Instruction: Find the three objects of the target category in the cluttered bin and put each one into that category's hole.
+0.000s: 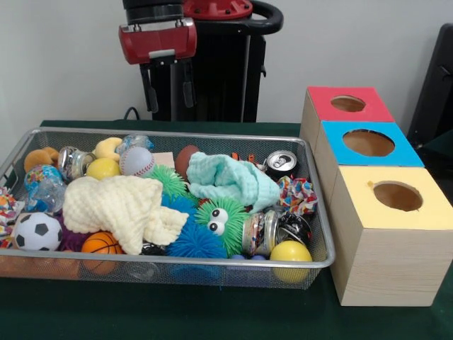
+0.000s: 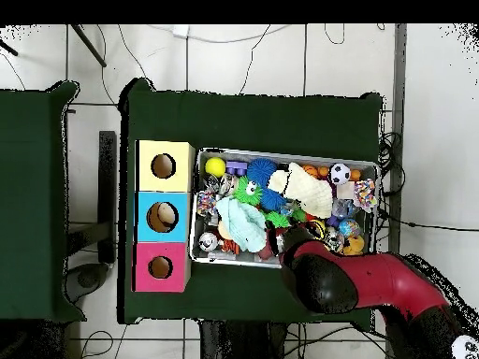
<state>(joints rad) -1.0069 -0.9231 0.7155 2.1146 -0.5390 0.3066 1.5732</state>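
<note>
The silver wire mesh bin [image 1: 163, 264] sits on the green table, full of mixed things. It holds a soccer ball [image 1: 39, 231], a basketball [image 1: 101, 244], a baseball [image 1: 136, 161] and a yellow ball [image 1: 290, 252]. It also holds a drinks can [image 1: 282, 163], a cream cloth [image 1: 127, 205], a mint cloth [image 1: 230, 180] and a green fuzzy toy with eyes [image 1: 221, 219]. My gripper [image 1: 170, 105] hangs open and empty above the bin's far rim. In the overhead view the arm [image 2: 323, 276] covers the gripper and the bin's [image 2: 285, 154] near edge.
Three wooden boxes with round holes stand in a row beside the bin: red top [image 1: 329, 106], blue top [image 1: 340, 152], yellow top [image 1: 361, 205]. They also show in the overhead view, yellow [image 2: 150, 154], blue [image 2: 148, 204], red [image 2: 147, 254]. A second green table [image 2: 37, 196] stands apart.
</note>
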